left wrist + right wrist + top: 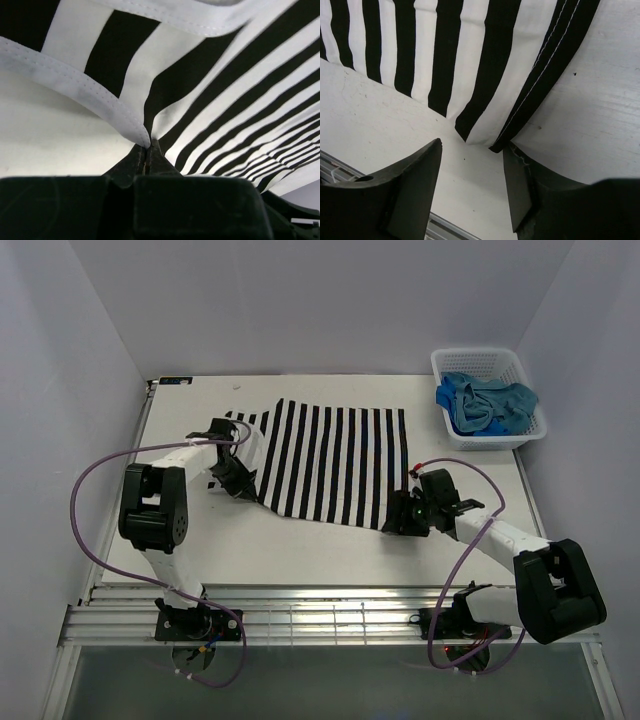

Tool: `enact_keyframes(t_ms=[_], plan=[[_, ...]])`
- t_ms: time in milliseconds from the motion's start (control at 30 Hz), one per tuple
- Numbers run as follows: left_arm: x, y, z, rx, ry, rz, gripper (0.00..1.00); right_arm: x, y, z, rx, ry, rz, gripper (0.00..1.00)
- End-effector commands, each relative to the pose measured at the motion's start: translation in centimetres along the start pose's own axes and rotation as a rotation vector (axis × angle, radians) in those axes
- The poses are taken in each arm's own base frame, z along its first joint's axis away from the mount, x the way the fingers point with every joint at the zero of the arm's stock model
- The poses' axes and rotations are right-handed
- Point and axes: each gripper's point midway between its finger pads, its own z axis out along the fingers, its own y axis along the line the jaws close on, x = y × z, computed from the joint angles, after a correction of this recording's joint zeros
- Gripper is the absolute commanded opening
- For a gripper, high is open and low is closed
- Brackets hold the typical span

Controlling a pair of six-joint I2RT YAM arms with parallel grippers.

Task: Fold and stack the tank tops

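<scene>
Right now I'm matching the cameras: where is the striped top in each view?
Top external: striped top spread mid-table.
Left wrist: striped top fills the frame's upper part, hem pinched by left end effector.
Right wrist: striped top across the top, corner by right end effector.
Shared landmark: white table.

Laid out on the middle of the table (pixel 300 550), toward the far edge: one top (pixel 330 460). At that top's left side, the left gripper (pixel 238 478); at its near right corner, the right gripper (pixel 398 520). In the far right corner, a basket (pixel 525 432) with other tops (pixel 485 405) bundled inside.
</scene>
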Motion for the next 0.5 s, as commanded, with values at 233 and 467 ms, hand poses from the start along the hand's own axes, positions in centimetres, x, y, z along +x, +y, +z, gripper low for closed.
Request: enact_keyframes(t_ms=[233, 467], plan=[[1.0, 2.6, -6.5, -0.302, 0.108, 0.082, 0.0, -0.2, 0.0, -1.4, 0.04, 0.004, -0.017, 0.51], [0.8, 2.1, -5.2, -0.322, 0.15, 0.09, 0.81, -1.0, 0.1, -1.2, 0.044, 0.009, -0.04, 0.55]])
